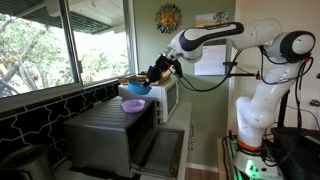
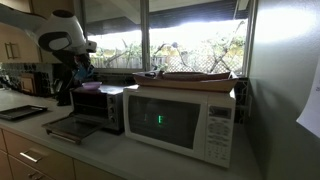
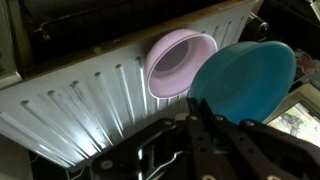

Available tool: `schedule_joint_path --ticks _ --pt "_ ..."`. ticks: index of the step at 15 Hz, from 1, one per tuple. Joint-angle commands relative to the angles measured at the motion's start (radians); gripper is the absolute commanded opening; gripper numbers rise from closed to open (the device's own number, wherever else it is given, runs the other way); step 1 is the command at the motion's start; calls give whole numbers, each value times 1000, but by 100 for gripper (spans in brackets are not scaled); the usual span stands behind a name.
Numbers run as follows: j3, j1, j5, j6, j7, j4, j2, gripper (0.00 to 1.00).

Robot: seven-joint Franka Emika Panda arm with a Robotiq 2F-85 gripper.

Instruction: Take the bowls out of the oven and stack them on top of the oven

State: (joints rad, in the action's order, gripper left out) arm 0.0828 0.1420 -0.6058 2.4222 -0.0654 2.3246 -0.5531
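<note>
Grasping light blue bowl, gripper above lilac bowl resting on oven, white microwave alongside.

Shows lilac bowl on ribbed oven top near twelve o'clock, overlapped at three by blue bowl pinched in gripper at six.

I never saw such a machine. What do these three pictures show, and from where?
It is a white robot arm with a claw at its end. Two pictures come from cameras standing in the kitchen; the third from a camera on the arm's wrist. A grey oven stands on the counter, door folded down, beside a white microwave. A purple bowl lies on top of the oven. The claw holds a blue bowl just above it.
</note>
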Motion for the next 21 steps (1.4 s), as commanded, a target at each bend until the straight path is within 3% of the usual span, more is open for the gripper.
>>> schedule_joint_path --ticks 1,8,9,11,19,21 --pt "27 -14 101 36 77 -65 109 1" --pt "29 -25 257 -2 175 -150 206 1" --pt "28 -23 268 -10 178 -159 214 27" --pt "31 -23 294 -19 194 -173 225 36" --pt "-22 -26 247 -47 202 -216 146 95" --pt "-39 -29 236 -41 199 -207 117 100"
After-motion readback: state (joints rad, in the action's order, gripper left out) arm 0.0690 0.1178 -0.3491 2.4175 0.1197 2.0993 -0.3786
